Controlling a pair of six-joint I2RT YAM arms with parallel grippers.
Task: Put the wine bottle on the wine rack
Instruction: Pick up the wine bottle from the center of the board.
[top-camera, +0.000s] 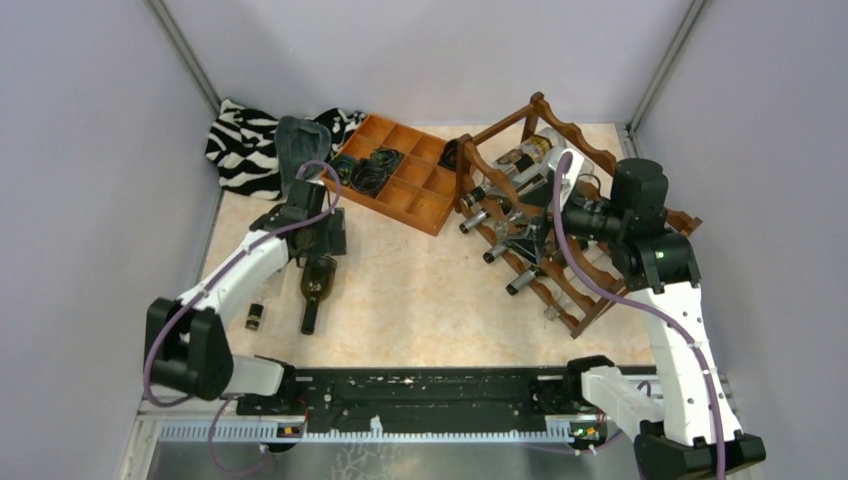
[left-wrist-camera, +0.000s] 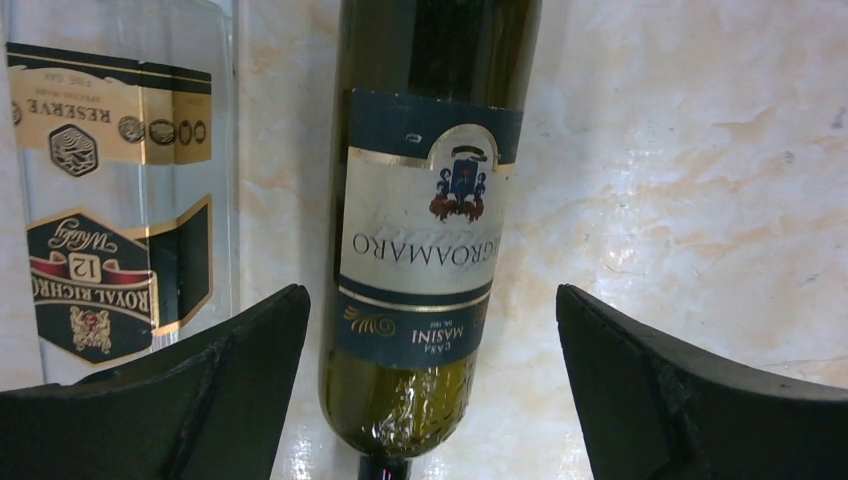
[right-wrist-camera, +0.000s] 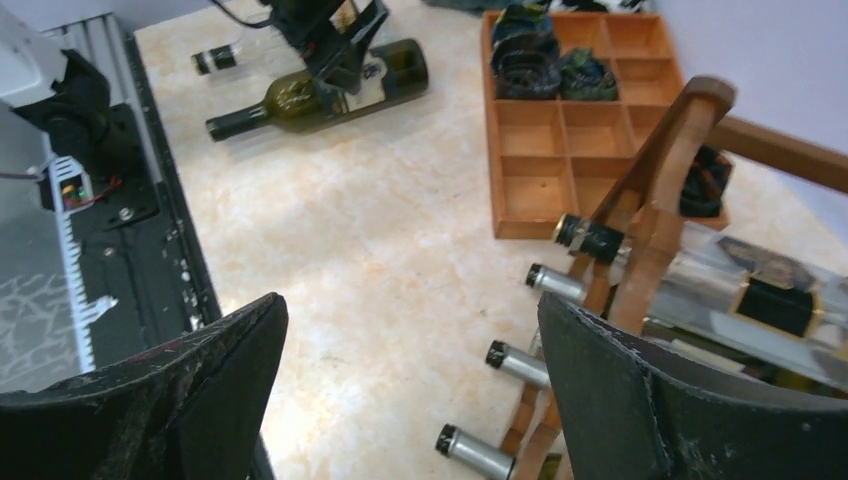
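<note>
Left tool (left-wrist-camera: 430, 300) hovers spread above the wine bottle (top-camera: 316, 290) near the counter's left edge, not yet on the wine rack (top-camera: 585, 140).

Bottle (left-wrist-camera: 440, 50): glossy green glass, paper label (left-wrist-camera: 425, 240); rack (right-wrist-camera: 655, 200): varnished reddish wood; tray (right-wrist-camera: 530, 190): matt orange wood; table (top-camera: 420, 290): smooth, marbled.

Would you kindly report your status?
Both claws open. Left claw over green wine bottle, lying flat. Right claw empty beside wine rack. Clear whisky bottle beside wine bottle.

The left arm (top-camera: 240, 270) and right arm (top-camera: 685, 340) had white shells, black joints and a purple cable (top-camera: 316, 163) each; their fingers (right-wrist-camera: 650, 410) were scuffed black wedges.
</note>
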